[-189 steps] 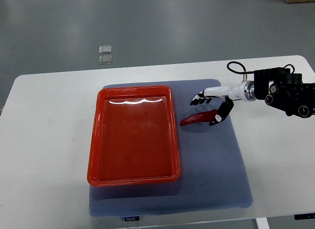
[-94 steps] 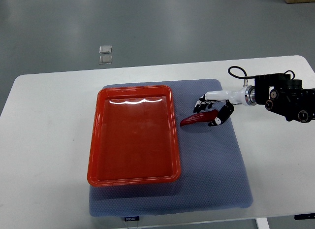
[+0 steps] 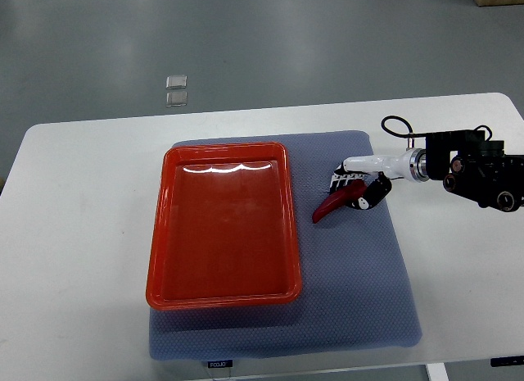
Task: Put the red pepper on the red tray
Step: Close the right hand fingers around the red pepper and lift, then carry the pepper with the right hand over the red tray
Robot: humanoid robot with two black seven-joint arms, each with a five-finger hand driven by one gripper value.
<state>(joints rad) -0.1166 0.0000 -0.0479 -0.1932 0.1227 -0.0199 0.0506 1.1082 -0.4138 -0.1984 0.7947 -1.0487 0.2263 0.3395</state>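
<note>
I've got my right hand (image 3: 357, 189) curled around the stem end of the red pepper (image 3: 332, 206), gripping there so the tip hangs free toward the red tray (image 3: 221, 295). The pepper sits over the blue mat (image 3: 352, 274), just right of the tray. Since half a second ago the fingers have closed and the pepper's tip has swung downward.

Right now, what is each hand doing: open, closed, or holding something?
Right hand: closed on the red pepper, right of the red tray.
Left hand: not in view.
</note>
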